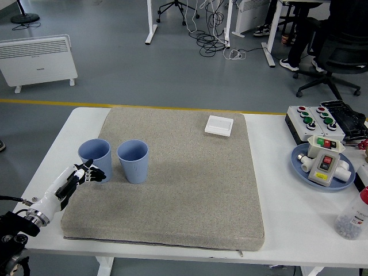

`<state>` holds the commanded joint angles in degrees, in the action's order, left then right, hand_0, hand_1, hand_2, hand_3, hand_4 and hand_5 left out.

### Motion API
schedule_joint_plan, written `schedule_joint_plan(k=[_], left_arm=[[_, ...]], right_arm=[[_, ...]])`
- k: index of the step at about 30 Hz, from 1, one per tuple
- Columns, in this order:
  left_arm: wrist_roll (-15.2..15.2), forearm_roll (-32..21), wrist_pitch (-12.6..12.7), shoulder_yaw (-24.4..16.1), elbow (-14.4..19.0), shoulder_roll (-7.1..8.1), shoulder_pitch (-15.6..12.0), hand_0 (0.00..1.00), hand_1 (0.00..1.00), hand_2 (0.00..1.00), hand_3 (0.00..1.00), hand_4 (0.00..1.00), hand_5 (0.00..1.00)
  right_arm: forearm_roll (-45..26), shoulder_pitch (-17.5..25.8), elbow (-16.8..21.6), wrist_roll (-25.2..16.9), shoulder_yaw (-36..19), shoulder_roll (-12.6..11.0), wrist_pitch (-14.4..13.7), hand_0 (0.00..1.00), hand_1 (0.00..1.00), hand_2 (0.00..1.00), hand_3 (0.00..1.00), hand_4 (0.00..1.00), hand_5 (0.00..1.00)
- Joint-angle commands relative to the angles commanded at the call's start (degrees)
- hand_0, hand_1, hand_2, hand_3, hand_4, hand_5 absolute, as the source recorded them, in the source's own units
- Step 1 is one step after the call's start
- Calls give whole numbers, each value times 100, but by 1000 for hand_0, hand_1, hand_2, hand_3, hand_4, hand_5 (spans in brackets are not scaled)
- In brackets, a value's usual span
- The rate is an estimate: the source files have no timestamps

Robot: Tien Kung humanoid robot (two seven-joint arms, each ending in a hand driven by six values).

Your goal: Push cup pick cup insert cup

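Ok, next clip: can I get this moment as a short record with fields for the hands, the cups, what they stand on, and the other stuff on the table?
left hand: left hand against the near side of the left cup, not gripping it
right hand: not in view
cups: two blue, upright, empty; right cup close beside the left cup
surface: grey mat on the white table
other items: white box, button boxes, blue plate

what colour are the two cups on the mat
Both cups are light blue, seen in the head view.
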<state>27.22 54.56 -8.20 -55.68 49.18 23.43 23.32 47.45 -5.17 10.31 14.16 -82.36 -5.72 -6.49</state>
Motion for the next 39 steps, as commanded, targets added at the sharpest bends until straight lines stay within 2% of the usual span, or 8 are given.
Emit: schedule_joint_plan(k=[19, 28, 34, 39], left_arm=[[95, -137, -35, 467, -590, -99, 593, 640, 595, 535, 481, 638, 998], [169, -217, -53, 640, -922, -239, 862, 646, 603, 541, 482, 637, 998], [207, -251, -59, 715, -1065, -282, 946, 649, 607, 542, 481, 636, 998], [198, -158, -47, 637, -994, -293, 907, 649, 608, 544, 481, 636, 998]], right_arm=[[36, -19, 0, 13, 12, 14, 4, 751, 615, 594, 583, 107, 605], [44, -25, 0, 14, 20, 17, 6, 751, 615, 594, 583, 106, 607], [27, -26, 0, 13, 29, 19, 5, 751, 615, 594, 583, 106, 606], [26, -25, 0, 11, 31, 17, 6, 751, 615, 594, 583, 105, 606]])
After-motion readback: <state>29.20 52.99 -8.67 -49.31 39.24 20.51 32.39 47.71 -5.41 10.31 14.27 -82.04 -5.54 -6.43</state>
